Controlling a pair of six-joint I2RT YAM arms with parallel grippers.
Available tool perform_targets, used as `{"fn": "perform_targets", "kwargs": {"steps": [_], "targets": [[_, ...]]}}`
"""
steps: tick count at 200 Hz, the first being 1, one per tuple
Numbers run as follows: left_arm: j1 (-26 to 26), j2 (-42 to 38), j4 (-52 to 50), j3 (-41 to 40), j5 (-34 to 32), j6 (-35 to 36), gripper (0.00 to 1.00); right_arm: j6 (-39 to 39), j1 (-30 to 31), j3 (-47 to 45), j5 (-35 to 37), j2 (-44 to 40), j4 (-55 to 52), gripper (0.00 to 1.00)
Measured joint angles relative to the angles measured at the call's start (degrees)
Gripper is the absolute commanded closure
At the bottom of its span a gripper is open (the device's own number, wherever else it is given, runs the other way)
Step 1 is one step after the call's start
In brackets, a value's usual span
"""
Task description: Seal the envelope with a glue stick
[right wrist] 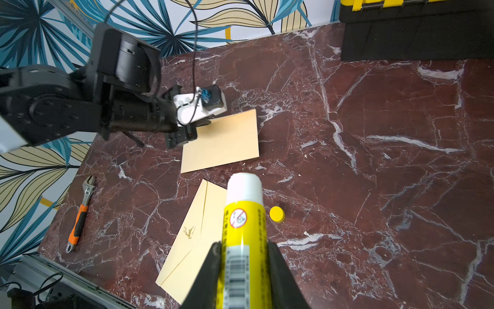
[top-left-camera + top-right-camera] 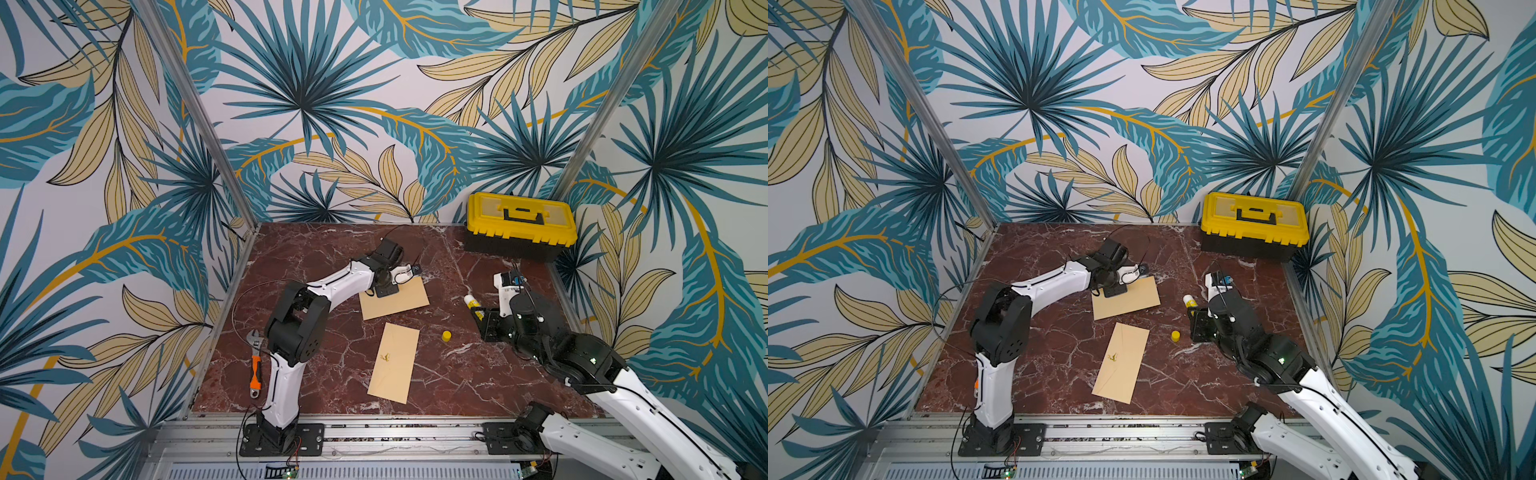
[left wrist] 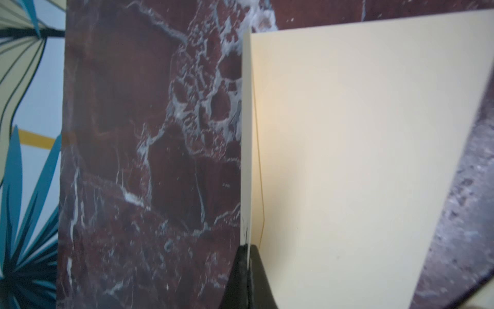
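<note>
A tan envelope (image 2: 392, 361) (image 2: 1121, 361) (image 1: 192, 240) with a small gold emblem lies flat, flap side up, mid-table. Behind it lies a plain tan sheet (image 2: 399, 301) (image 2: 1131, 301) (image 1: 224, 141) (image 3: 361, 160). My left gripper (image 2: 384, 290) (image 2: 1115, 289) (image 3: 248, 250) (image 1: 187, 136) is shut on this sheet's edge, which is raised a little. The yellow glue stick (image 2: 471, 302) (image 2: 1190, 301) (image 1: 244, 211) is uncapped, its white tip pointing at the envelopes. My right gripper (image 2: 482, 316) (image 2: 1198, 319) (image 1: 244, 256) is shut on its barcode end. Its yellow cap (image 2: 446, 336) (image 2: 1177, 336) (image 1: 277, 214) stands on the marble between envelope and right arm.
A yellow-lidded black toolbox (image 2: 519, 224) (image 2: 1254, 224) (image 1: 414, 32) stands in the back right corner. An orange-handled wrench (image 2: 255, 365) (image 1: 80, 216) lies near the left edge beside the left arm. Patterned walls close in the marble table (image 2: 457, 374) on three sides.
</note>
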Motion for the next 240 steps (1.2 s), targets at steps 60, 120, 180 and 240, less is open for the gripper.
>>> {"fn": "perform_targets", "kwargs": {"steps": [60,120,180,240], "targets": [[4.4,-12.0,-13.2,-7.1,-0.8,-22.4,1.00,-0.6,-0.2,0.0,-1.9,2.9,3.0,1.00],[8.6,-23.8,-16.0,-21.7,3.7,-43.1,1.00,-1.0,-0.3,0.5,-4.1,5.3,4.9,1.00],[8.1,-32.1,-6.5,-40.6,12.9,-59.5,1.00,-1.0,-0.3,0.5,-5.4,5.7,6.3,1.00],[0.4,-32.8,7.0,-46.4,17.3,-71.6,1.00,-1.0,-0.3,0.5,-5.7,5.7,6.8,1.00]]}}
